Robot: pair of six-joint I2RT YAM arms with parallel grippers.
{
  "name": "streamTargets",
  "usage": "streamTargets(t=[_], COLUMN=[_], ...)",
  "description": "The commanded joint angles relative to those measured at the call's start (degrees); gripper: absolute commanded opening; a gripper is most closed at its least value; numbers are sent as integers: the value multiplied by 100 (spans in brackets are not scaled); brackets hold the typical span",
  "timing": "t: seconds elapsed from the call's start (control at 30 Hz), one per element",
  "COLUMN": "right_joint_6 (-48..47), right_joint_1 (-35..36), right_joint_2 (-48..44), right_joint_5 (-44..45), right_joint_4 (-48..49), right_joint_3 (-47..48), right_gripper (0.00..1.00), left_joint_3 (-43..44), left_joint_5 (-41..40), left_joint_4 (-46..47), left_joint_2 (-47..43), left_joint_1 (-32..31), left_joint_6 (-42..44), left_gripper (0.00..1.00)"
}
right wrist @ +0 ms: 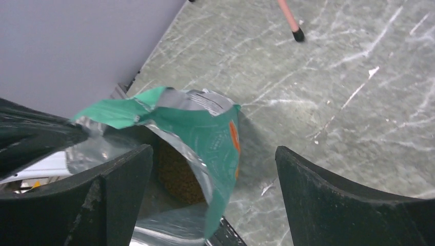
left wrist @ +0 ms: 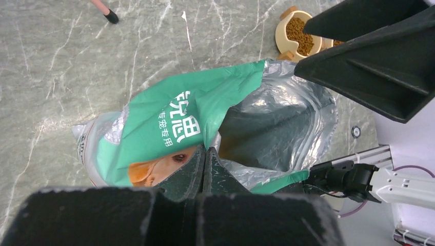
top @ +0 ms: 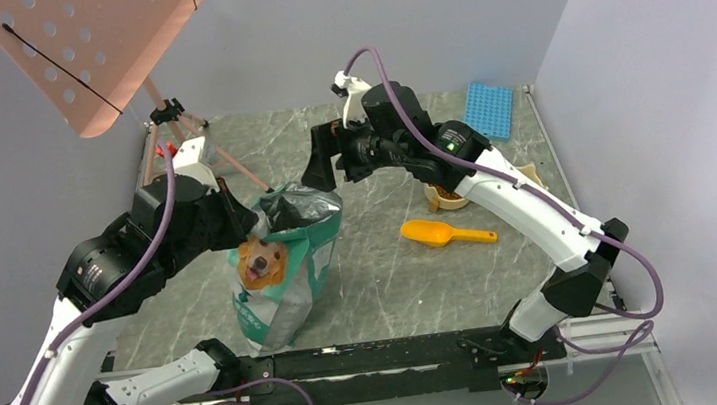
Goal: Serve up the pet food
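Observation:
The green-silver dog-picture bag (top: 280, 261) stands open at the left centre of the table. My left gripper (top: 236, 218) is shut on the bag's left rim (left wrist: 205, 154). My right gripper (top: 323, 161) is open and hovers over the bag's far rim, which lies between its fingers (right wrist: 123, 179) in the right wrist view. Brown kibble (right wrist: 177, 177) shows deep inside the bag. More kibble (left wrist: 300, 36) fills a small tan bowl (top: 449, 196), partly hidden under the right arm. The orange scoop (top: 446, 233) lies on the table to the right of the bag.
A pink perforated stand (top: 92, 49) on a tripod rises at the back left. A blue rack (top: 488, 108) lies at the back right. Grey walls close in the table on three sides. The black rail (top: 371, 357) runs along the near edge.

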Motion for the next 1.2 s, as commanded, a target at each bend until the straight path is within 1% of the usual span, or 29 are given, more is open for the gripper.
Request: streamTargets(t=[0.0, 0.13, 0.2, 0.27, 0.37, 0.47, 0.6, 0.67, 0.73, 0.83, 0.9, 0.97, 1.0, 1.03, 1.07, 1.1, 1.13, 1.17], right_joint_6=[-214, -570, -631, -709, -829, -941, -1013, -935, -785, -542, -396, -286, -249, -181, -65, 69, 209, 386], right_joint_1=[249, 636, 804, 996, 1229, 1333, 1349, 1345, 1351, 1357, 1363, 1358, 1361, 1361, 1362, 1361, 1358, 1356], right_joint_2=[260, 806, 997, 1148, 1312, 1440, 1429, 1457, 1496, 1464, 1393, 1282, 1211, 1149, 1074, 985, 864, 713], right_joint_5=[-60, 219, 428, 770, 1393, 1700, 1650, 1549, 1313, 1025, 858, 975, 1179, 1369, 1608, 1922, 2177, 2374], right_joint_4=[116, -604, -925, -1110, -1365, -1542, -1388, -1283, -1057, -680, -458, -326, -289, -317, -379, -420, -425, -367], right_joint_3=[608, 1311, 1527, 1649, 1860, 2131, 2185, 2277, 2314, 2142, 1980, 1849, 1777, 1757, 1777, 1778, 1729, 1638], right_gripper=[91, 84, 78, 74, 73, 72, 68, 60, 49, 37, 23, 10, 3, 0, 0, 0, 0, 0], left_joint_3=[161, 483, 651, 814, 1013, 1072, 1055, 1068, 1160, 1421, 1556, 1603, 1596, 1567, 1528, 1478, 1424, 1364], left_joint_5=[514, 473, 400, 358, 379, 430, 525, 694, 919, 1221, 1342, 1451, 1503, 1570, 1622, 1705, 1777, 1828], left_joint_4=[-111, -281, -349, -407, -491, -544, -589, -540, -509, -643, -744, -766, -729, -656, -556, -407, -285, -178], left_joint_2=[85, 167, 178, 218, 296, 322, 314, 320, 380, 570, 700, 752, 749, 726, 696, 666, 632, 596], left_joint_1=[0, 2, 4, 2, -1, 2, 4, 4, 4, 3, -1, 3, -2, 0, -1, 4, 1, -2], left_joint_6=[242, 342, 372, 399, 404, 410, 387, 461, 595, 712, 721, 729, 722, 725, 736, 731, 699, 658], left_gripper=[0, 0, 0, 0, 0, 0, 0, 0, 0, 0, 0, 0, 0, 0, 0, 4, 13, 24])
